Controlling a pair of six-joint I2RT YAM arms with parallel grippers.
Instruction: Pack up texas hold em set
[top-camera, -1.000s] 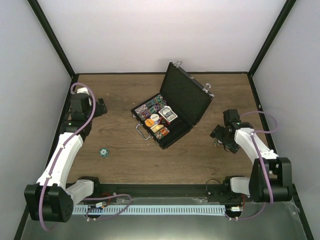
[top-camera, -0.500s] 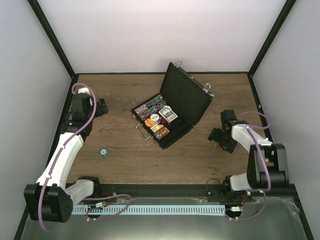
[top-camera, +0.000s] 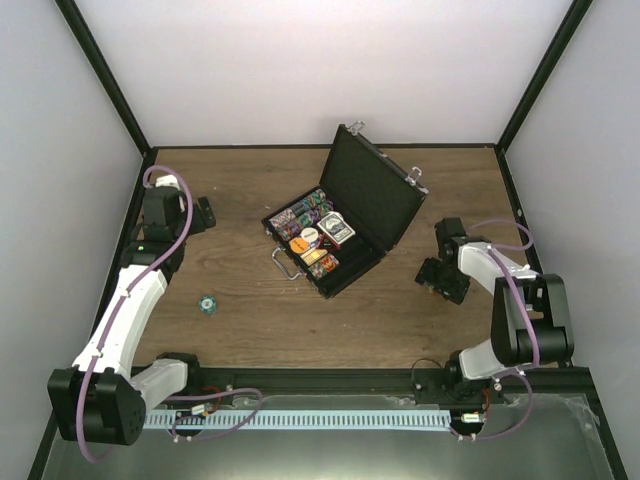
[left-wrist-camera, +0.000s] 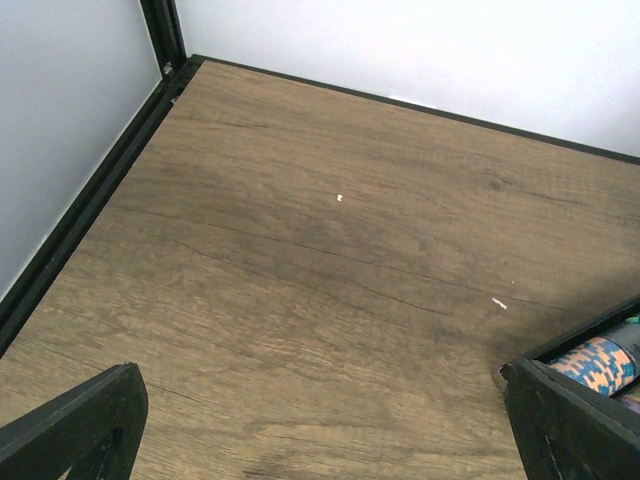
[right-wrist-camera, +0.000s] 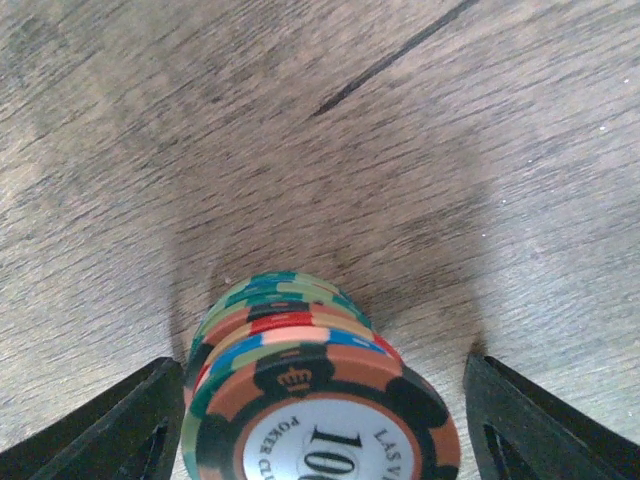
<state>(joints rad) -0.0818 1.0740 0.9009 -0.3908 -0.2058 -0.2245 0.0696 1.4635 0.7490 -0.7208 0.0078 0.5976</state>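
- The right pincer (right-wrist-camera: 322, 368) straddles a chip stack (right-wrist-camera: 310, 400) standing upright. The jaws are parted with a gap on one side, so it's not clamped yet.
- My read: it's gathering loose chips. Next it needs a square squeeze, a lift and a carry to the open case (top-camera: 378, 195), close by toward the other arm.
- The left pincer (left-wrist-camera: 320, 375) gapes wide on nothing, with a case corner just beside its right finger.
- The stack's near end is cut off, and a small teal piece (top-camera: 206, 303) is too tiny to name.

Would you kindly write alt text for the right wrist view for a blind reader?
A stack of multicoloured poker chips sits on the wooden table between the right gripper and its two black fingers, seen close up.
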